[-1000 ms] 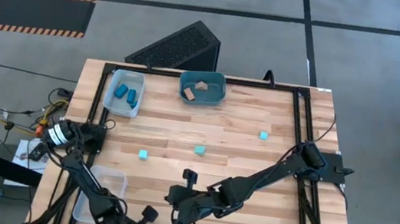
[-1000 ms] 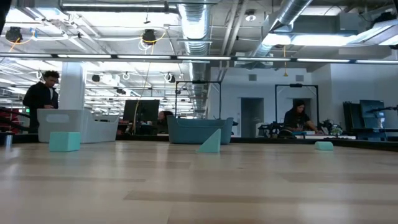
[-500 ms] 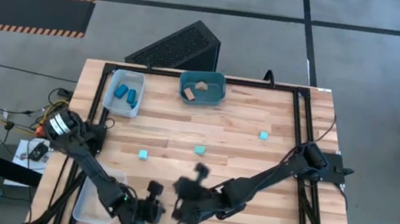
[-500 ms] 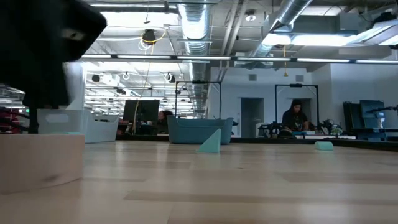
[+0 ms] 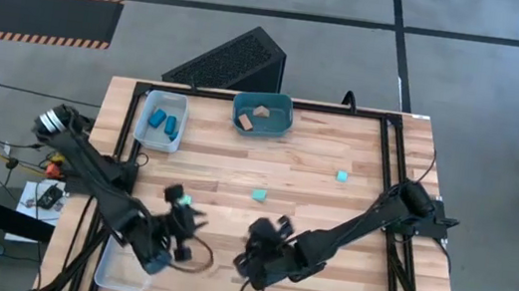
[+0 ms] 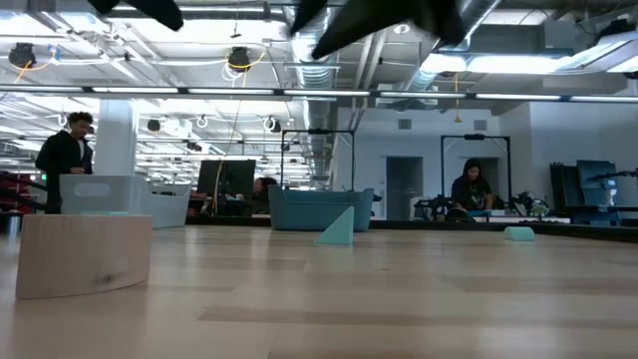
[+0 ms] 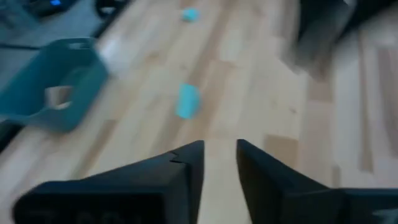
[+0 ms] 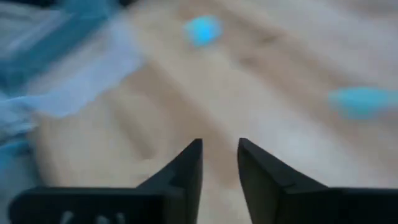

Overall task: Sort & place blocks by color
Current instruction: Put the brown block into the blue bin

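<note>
Pale cyan blocks: three lie loose on the table's bare middle. One (image 5: 185,199) sits just beside the left gripper, one (image 5: 259,196) lies near the centre, and one (image 5: 342,177) lies farther toward the right side, well apart from the others.
Darker blue blocks: two (image 5: 163,121) rest inside the clear tray (image 5: 145,130) at the far left corner of the table.
Tan wood blocks: pieces (image 5: 257,114) lie in the teal tub (image 5: 284,119) at the far edge, beside the clear tray.
Wooden block up close: in the low view a plain tan block (image 6: 86,253) stands upright on the table, close to that camera.
Left gripper: (image 5: 180,228) hovers over the near left part of the table, close to the nearest cyan block. Its wrist view shows the two fingers (image 7: 189,168) set a narrow gap apart with nothing between them.
Right gripper: (image 5: 270,242) hangs over the near middle of the table, apart from the blocks. Its fingers (image 8: 186,167) also stand slightly parted and grasp nothing.
Second clear tray: (image 5: 113,269) sits at the near left edge, partly under the left arm.
Table: light wooden planks (image 5: 328,235) in a dark frame.
Room behind: a person (image 6: 66,148) stands at the left and another (image 6: 475,189) sits at a bench to the right.
</note>
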